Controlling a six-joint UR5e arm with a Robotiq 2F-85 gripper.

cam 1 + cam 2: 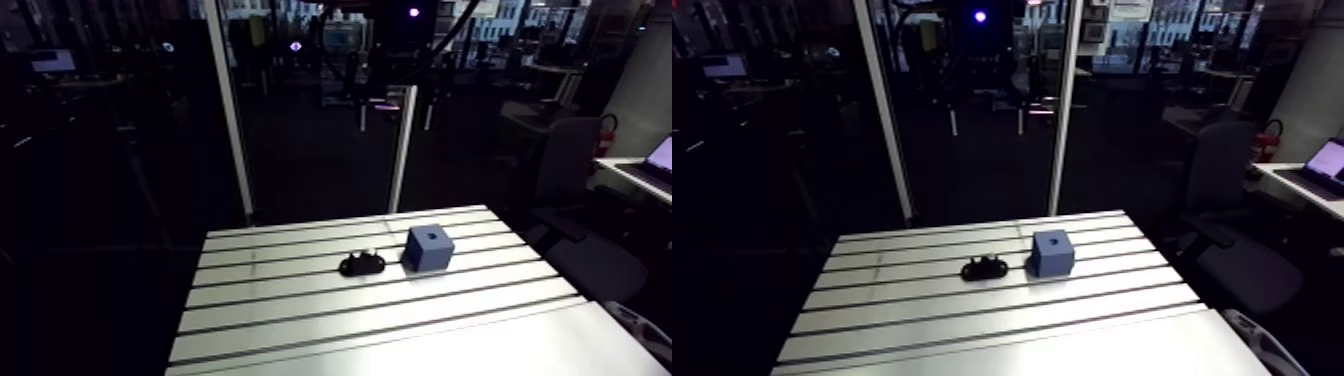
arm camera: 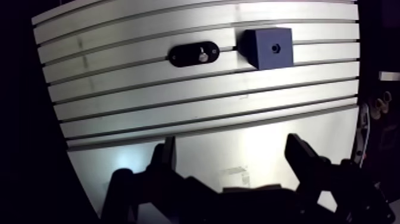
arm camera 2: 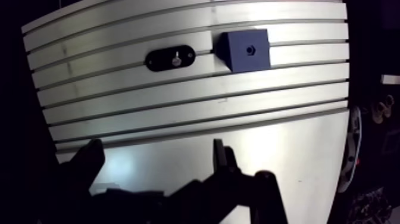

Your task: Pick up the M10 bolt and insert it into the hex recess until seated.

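Well clear of the parts, the gripper [image 2: 232,143] hangs over the near side of the slotted table [image 2: 178,101], its two fingers spread wide with nothing between them. Ahead of it, at about 12 o'clock, the silvery M10 bolt [image 2: 203,55] sits in a black oval holder [image 2: 181,55]. Just beside the holder, at its 3 o'clock and not touching, stands a blue cube [image 2: 262,56], its hex recess [image 2: 275,46] in the top face.

Counter [image 1: 560,345] pale silver, striped by dark parallel slots. Block [image 1: 428,249] matte blue, small dark recess [image 2: 275,46] on top face. Oval holder [image 1: 361,265] black, bolt [image 2: 203,55] in it silvery. Hand [image 2: 232,143] black.
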